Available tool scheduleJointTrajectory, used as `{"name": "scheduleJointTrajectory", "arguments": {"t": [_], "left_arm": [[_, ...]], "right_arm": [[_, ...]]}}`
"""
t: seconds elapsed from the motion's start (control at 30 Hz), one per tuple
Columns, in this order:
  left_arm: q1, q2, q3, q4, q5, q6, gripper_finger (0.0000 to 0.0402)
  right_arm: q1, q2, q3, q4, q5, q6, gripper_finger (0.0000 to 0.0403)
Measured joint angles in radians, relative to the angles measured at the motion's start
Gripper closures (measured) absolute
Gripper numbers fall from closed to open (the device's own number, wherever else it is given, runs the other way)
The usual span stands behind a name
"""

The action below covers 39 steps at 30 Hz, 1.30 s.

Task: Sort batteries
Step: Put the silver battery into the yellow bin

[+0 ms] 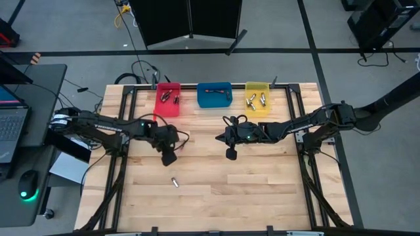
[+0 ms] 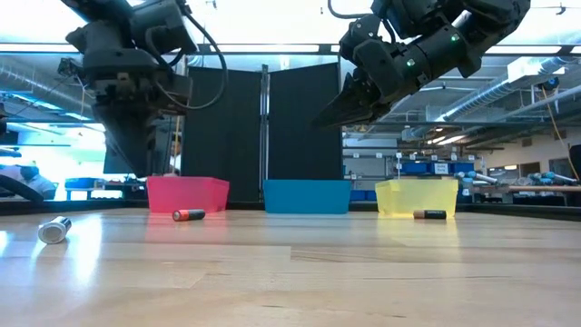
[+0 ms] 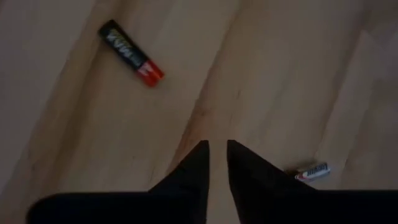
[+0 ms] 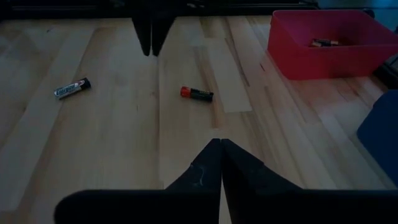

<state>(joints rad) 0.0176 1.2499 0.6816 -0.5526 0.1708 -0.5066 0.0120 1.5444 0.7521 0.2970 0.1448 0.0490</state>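
High view shows our left gripper hanging low over the wood table, close to the red bin. Its fingers are almost together with only a thin gap, and nothing is in them.

Our right gripper hangs over the middle of the table, in front of the blue bin. Its fingers are pressed together and hold nothing.

Most batteries already lie in the bins. A few sit in the red bin, and a few in the yellow bin. We think the bins stand in a row at the back so each kind gets its own home.

Some batteries are not sorted yet. A silver battery lies on the table just in front of the left gripper, a little way below its tips. A black and red battery lies on the wood nearby too, out past the left fingers. In the low view a dark battery lies in front of the yellow bin.

We think both grippers hang above the wood with no load so they can drop on the next battery. The left one is nearest the silver battery, so that looks like its job. It must open its fingers first, because the gap is too thin now.
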Motion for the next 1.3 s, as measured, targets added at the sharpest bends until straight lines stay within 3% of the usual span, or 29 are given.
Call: {"name": "scheduleJointTrajectory", "arguments": {"t": [0.17,0.37,0.53,0.9,1.1,1.3], "left_arm": [[-0.040,0.000,0.000,0.024,-0.033,0.083,0.0391],[-0.103,0.000,0.001,0.079,-0.164,0.182,0.0394],[-0.208,0.000,0.001,0.079,-0.093,0.292,0.0396],[-0.404,-0.001,0.001,0.048,-0.068,0.372,0.0331],[-0.443,0.004,0.001,0.144,-0.100,0.420,0.0276],[-0.443,0.086,0.001,0.168,-0.116,0.461,0.0239]], "right_arm": [[0.000,0.000,0.000,0.000,0.000,0.000,0.0386],[0.000,0.001,0.000,0.000,0.000,0.000,0.0385],[0.000,0.001,0.000,-0.006,0.000,0.000,0.0384],[0.000,0.001,0.000,-0.008,0.000,0.011,0.0380],[0.000,0.001,0.000,-0.008,0.000,0.011,0.0384],[0.000,0.001,0.000,-0.008,0.000,0.011,0.0386]]}}
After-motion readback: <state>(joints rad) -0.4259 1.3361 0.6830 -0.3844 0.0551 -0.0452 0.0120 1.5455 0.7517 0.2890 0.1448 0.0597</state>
